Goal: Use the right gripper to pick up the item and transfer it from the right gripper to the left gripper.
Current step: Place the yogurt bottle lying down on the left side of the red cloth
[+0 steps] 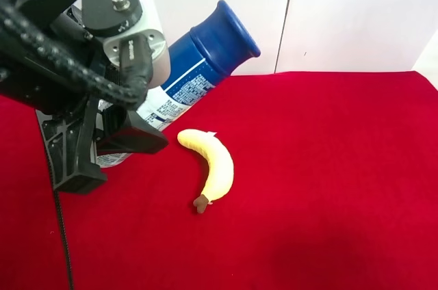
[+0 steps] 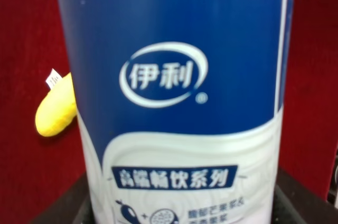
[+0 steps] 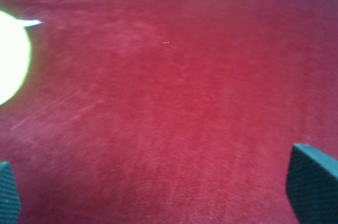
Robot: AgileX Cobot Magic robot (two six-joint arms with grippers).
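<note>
1. Slip risk: the left gripper [image 1: 102, 153] pinches the bottle [image 1: 205, 64] near its base only, w/ the capped end sticking out well past the jaws. That leverage could pivot or slide it out, esp. if the arm swings fast.
2. Drop target: the banana [image 1: 212, 163] lies on the red cloth [image 1: 328, 167] just beside and below the bottle. A fall would likely strike it, or the bottle would roll away across the cloth.
3. Grip quality unclear: in the left wrist view the label fills nearly everything and only dark finger edges flank it, so pad contact is prob. firm but can't be confirmed.
4. Left arm pose: it comes in at the exterior high view's left, wrist angled down. The bottle is held tilted above the cloth, cap up toward the white wall.
5. Right gripper [image 3: 161, 189]: fingers spread wide, nothing between them, facing bare cloth w/ the banana only a bright blur. It doesn't show in the exterior high view. Handover looks done.
</note>
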